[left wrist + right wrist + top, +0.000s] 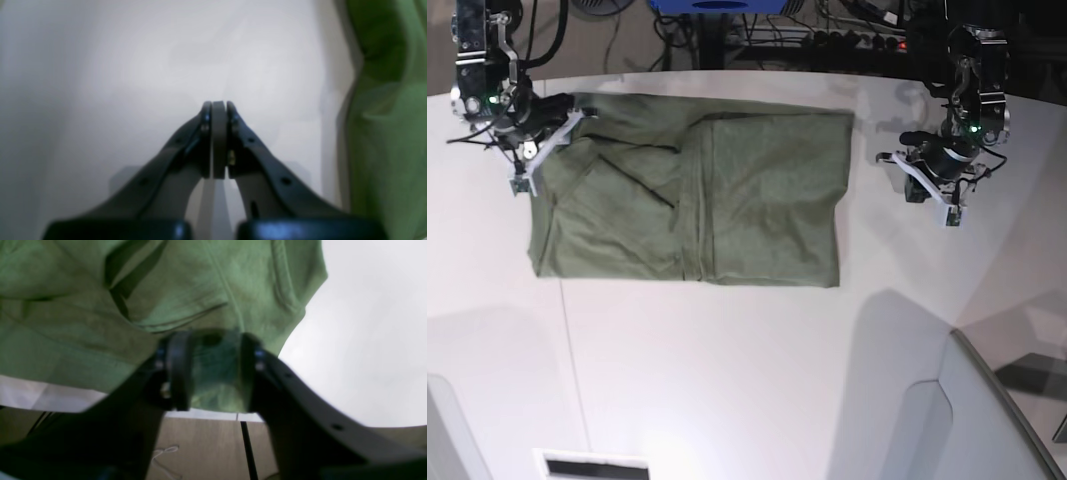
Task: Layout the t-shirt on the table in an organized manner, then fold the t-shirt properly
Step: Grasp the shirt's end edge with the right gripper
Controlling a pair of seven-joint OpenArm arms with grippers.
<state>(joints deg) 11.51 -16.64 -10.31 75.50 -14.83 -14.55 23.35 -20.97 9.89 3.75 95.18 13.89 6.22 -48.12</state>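
green cotton, soft and creased: the t-shirt point(692, 200) lies flat on the white desk point(727, 380), toward the far edge and nearer the far left corner as the base view shows it. it forms a rough rectangle with overlapping panels and a lengthwise crease near its middle, so by my reading a first fold is already in.

the cloth looks light and limp. i judge it will drape and sag from any pinch point and wrinkle if dragged, but it should not slip out of rubber pads. hemmed corners and folded edges are the best places to take hold, since the doubled fabric gives more to grip. lifting two corners together would keep an edge straight.

the right gripper point(213, 368) sits at the shirt's far corner beside the far left of the desk. its jaws stand apart with a bunch of green fabric filling the gap between them. whether the pads press on that fabric i cannot tell.

the left gripper point(219, 140) is over bare desk just past the shirt's opposite short edge. its jaws are pressed together with nothing between them, and the cloth shows only at the side of its wrist view.
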